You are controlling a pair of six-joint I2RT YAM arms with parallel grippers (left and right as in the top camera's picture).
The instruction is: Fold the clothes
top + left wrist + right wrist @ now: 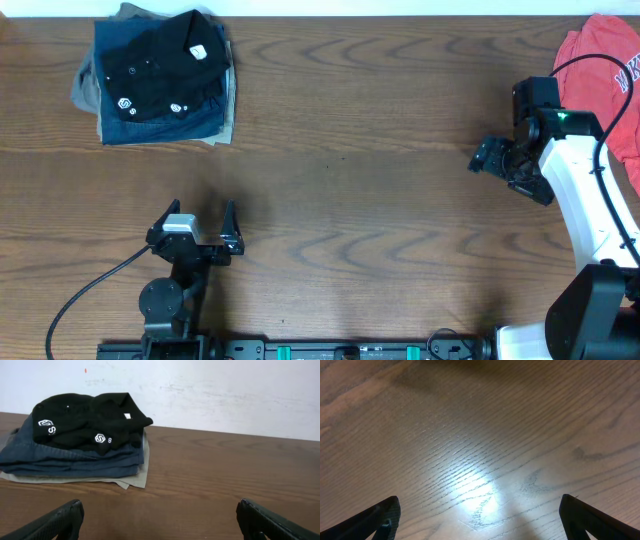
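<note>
- Wood-grain table [380, 200] fills the shot, bare across the middle. That's the working area, and neither arm has anything in it.
- Red shirt [600, 60] is bunched at the far right corner, partly behind the right arm. Not our item; it looks parked out of the way.
- Denim-and-tan pile [165, 128] sits at the far left corner, squared up, with tan edges poking out at the bottom and sides.
- The clothes [160, 62] are right on top of that pile: black, soft, in a compact bundle and resting on the denim, not on the table. In the left wrist view one corner droops over the pile's right side, so the fold is loose. My read is it's folded and stacked, task at or near the end, but I can't confirm every layer.
- Right gripper [483, 157] is over bare wood on the right, well apart from the pile. Wrist cam shows only tabletop between its fingers, jaws spread wide, nothing held.
- Left gripper [203, 222] is near the front edge, facing the pile but well short of it. Jaws are wide too, with fingers [55, 522] at the frame edges, and empty. Probably standing clear so the stack isn't nudged.
- Small stuff: white logos [46, 423] and a little white tag [127, 416] face up on the black fabric.
</note>
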